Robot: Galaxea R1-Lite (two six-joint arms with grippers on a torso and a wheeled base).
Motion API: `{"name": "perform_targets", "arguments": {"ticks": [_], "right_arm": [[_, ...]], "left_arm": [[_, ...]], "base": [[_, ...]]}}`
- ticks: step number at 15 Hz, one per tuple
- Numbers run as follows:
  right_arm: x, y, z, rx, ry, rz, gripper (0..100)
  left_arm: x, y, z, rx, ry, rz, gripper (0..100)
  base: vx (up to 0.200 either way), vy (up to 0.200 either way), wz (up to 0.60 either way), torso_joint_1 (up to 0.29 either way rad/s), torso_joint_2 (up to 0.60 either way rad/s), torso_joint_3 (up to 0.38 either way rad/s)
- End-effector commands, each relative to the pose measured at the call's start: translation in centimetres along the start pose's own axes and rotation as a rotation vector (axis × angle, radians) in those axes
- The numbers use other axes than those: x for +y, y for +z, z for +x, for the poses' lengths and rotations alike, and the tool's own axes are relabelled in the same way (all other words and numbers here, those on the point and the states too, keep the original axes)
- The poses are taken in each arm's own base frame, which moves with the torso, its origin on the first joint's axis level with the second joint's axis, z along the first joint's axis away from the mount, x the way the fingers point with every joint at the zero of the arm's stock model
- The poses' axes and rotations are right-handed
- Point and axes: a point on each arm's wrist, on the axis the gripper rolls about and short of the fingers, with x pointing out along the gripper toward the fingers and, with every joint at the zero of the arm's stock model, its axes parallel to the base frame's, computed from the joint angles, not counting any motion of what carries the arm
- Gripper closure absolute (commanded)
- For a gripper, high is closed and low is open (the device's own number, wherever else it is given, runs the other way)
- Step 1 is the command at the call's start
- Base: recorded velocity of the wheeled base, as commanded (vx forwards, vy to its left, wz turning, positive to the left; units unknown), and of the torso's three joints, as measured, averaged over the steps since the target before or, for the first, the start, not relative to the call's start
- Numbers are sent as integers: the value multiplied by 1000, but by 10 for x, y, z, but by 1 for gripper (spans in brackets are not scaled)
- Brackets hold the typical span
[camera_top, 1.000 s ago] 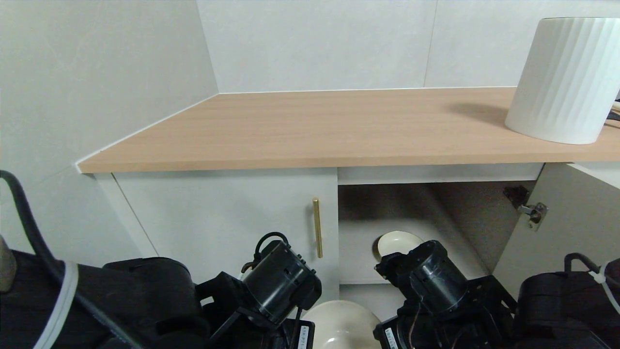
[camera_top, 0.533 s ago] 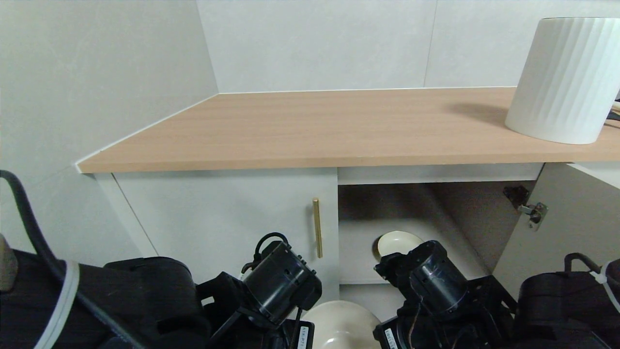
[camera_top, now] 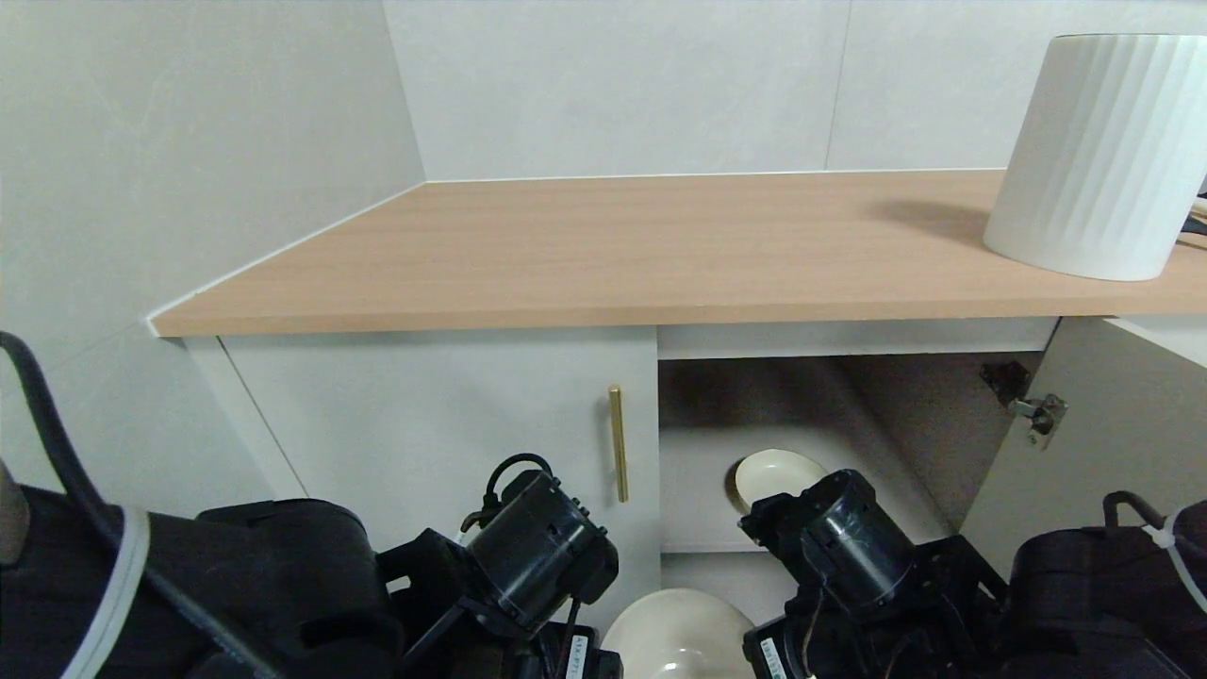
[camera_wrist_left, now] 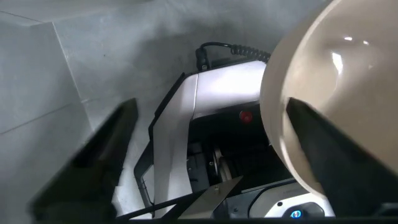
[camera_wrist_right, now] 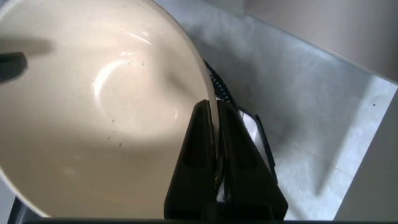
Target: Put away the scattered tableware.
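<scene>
Wood countertop [camera_top: 603,255] runs along the grey wall, with a white ribbed cylinder [camera_top: 1099,156] standing at its right end. Below it, the left cabinet door [camera_top: 424,424] is closed, with a brass handle [camera_top: 616,443] upright at its edge. The right cabinet door [camera_top: 1103,443] is swung open on its hinge [camera_top: 1037,412]. A small cream dish [camera_top: 773,471] sits on the floor of the open compartment.

My right claw [camera_wrist_right: 213,115] is pinching the cream bowl [camera_wrist_right: 93,106] by its rim, one finger inside and one outside. I hold the bowl [camera_top: 674,632] low in front of the cabinet, between my two wrists and outside the compartment. It is well apart from the small dish.

My left claw [camera_wrist_left: 210,104] is spread wide and grips nothing. The bowl [camera_wrist_left: 329,81] is just beside one of its fingers [camera_wrist_left: 323,143], and I cannot tell whether they touch.
</scene>
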Motion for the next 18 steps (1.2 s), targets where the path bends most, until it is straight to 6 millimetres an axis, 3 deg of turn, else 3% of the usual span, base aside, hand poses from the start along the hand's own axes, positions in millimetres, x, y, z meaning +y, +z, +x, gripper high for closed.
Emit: {"name": "perform_targets", "arguments": {"ticks": [1,8,10,16,18], "right_arm": [[-2,-3,5,16,-5,-2,100],[-51,1,30,28,-279,32,100],[-63,12,32,-4,-329,82,100],[-105,64,36,-206,-362,477,100],[-117,72,40,-275,-361,538,100]], "left_arm": [[-1,1,-1,-6,-12,-2,0],[0,1,-1,-8,-11,-5,0],[0,1,-1,-8,-11,-5,0],[0,1,-2,-10,-11,-6,0],[0,1,-2,-10,-10,-9,0]], "base": [[0,0,0,0,0,0],[0,0,0,0,0,0],[0,0,0,0,0,0],[0,0,0,0,0,0],[0,0,0,0,0,0]]}}
